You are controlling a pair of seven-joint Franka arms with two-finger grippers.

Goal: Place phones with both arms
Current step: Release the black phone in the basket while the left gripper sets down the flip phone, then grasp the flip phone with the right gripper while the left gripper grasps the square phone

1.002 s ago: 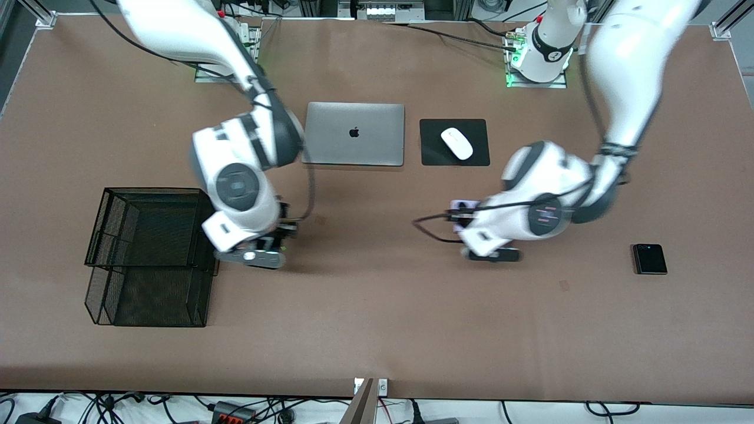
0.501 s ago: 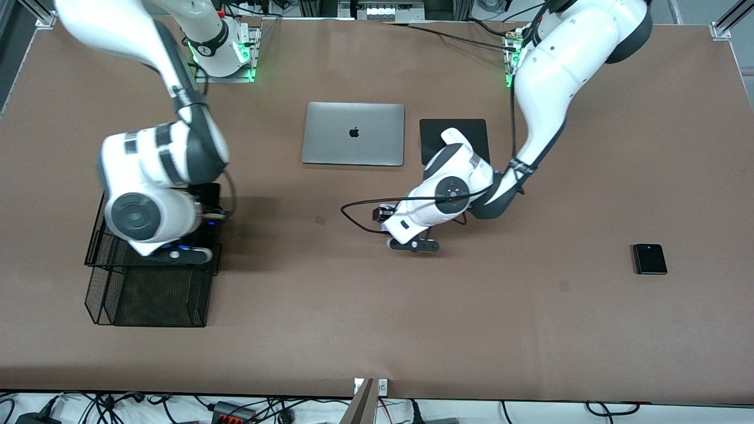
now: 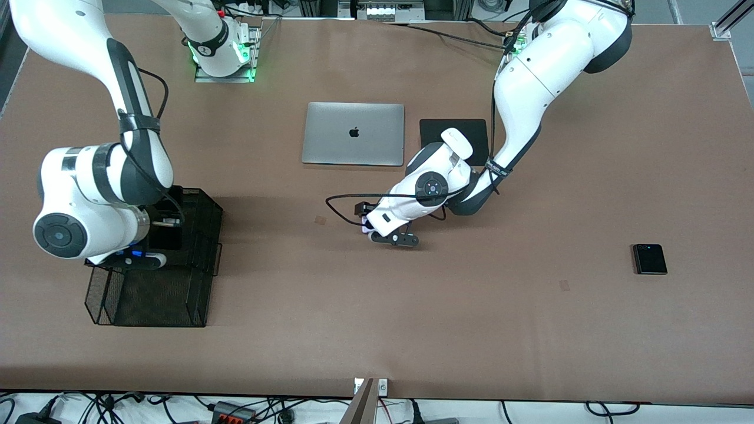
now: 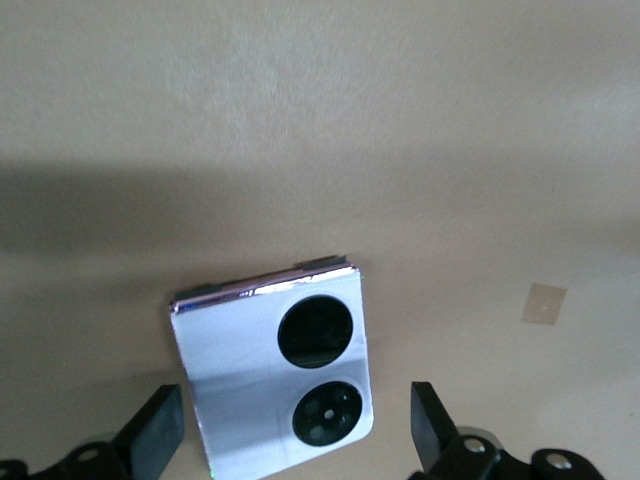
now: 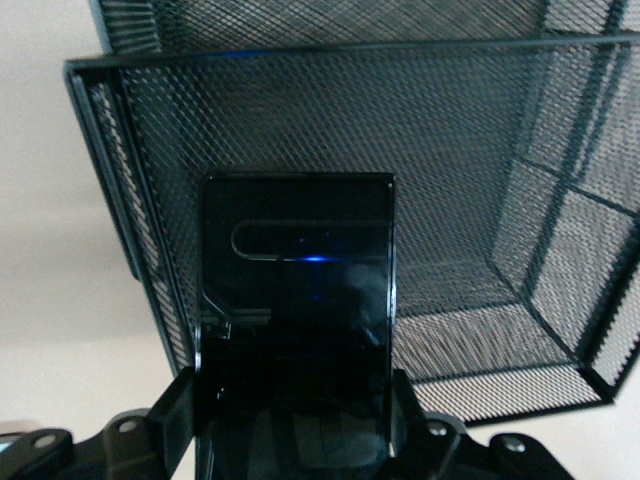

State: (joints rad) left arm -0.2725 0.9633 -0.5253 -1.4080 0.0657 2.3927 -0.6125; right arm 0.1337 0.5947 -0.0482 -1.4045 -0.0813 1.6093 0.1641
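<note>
A: Where was the right hand?

B: Over the black mesh basket, at the right arm's end of the tabletop. It was clenched on the long black phone; in the right wrist view the fingers pressed both long edges and the phone pointed into the basket's upper compartment. I could not tell if the phone touched the mesh.

A: And the left hand?

B: Over the bare middle of the tabletop, nearer to the front cam than the silver laptop. In the left wrist view the lilac flip phone sat between the fingers, w/ its two black camera circles visible, but a gap showed on each side, so the hand looked released. If the phone lay flat on the tabletop, I could not tell.

A: The third phone?

B: The black flip phone lay flat on the tabletop toward the left arm's end, well apart from both hands.

A: Other things?

B: A white mouse on a black pad beside the laptop, partly covered by the left arm. The right arm reached from its base to the basket.
</note>
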